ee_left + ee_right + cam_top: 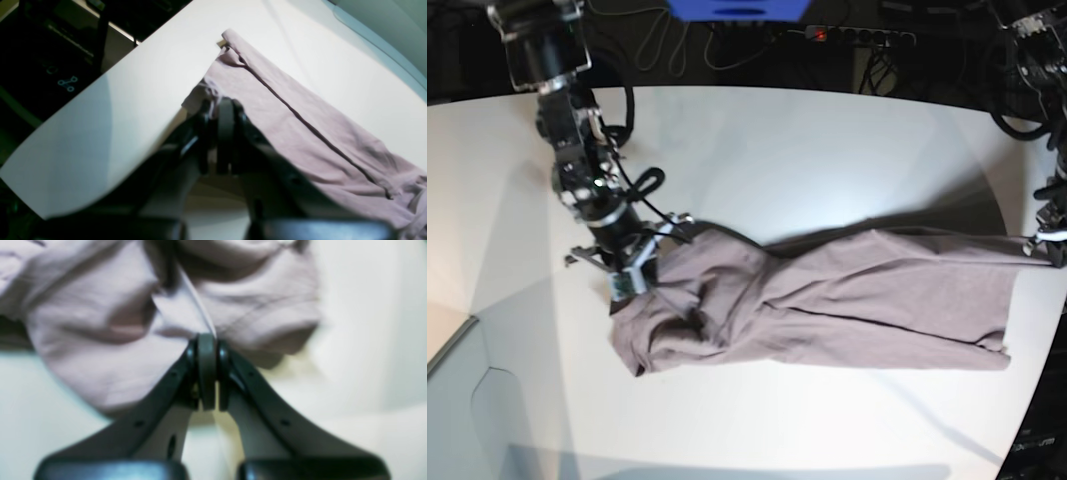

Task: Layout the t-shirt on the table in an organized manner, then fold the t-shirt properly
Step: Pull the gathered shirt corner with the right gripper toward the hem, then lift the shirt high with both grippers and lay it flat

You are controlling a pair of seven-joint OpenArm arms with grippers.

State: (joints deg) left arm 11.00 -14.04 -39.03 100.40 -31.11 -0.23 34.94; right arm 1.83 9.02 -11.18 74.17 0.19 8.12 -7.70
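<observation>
My right claw (207, 340), bottom centre of its wrist view: pinched on a bunched t-shirt (827, 300) fold. My left claw (223, 108): clamped on the hem corner. Shirt: mid-frame on the worktop (777, 140), crumpled leftward. Step: laying out. Next: pull apart, flatten.

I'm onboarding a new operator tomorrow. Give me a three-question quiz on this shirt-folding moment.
1. True or false: the t-shirt lies flat and smoothed out on the table.
2. The right gripper is: A) open above bare table B) shut on the t-shirt C) out of view.
3. Fill in: the left gripper pinches the shirt near the table's ____.

Key:
1. False; it is bunched and wrinkled at the right gripper's end.
2. B
3. edge
</observation>
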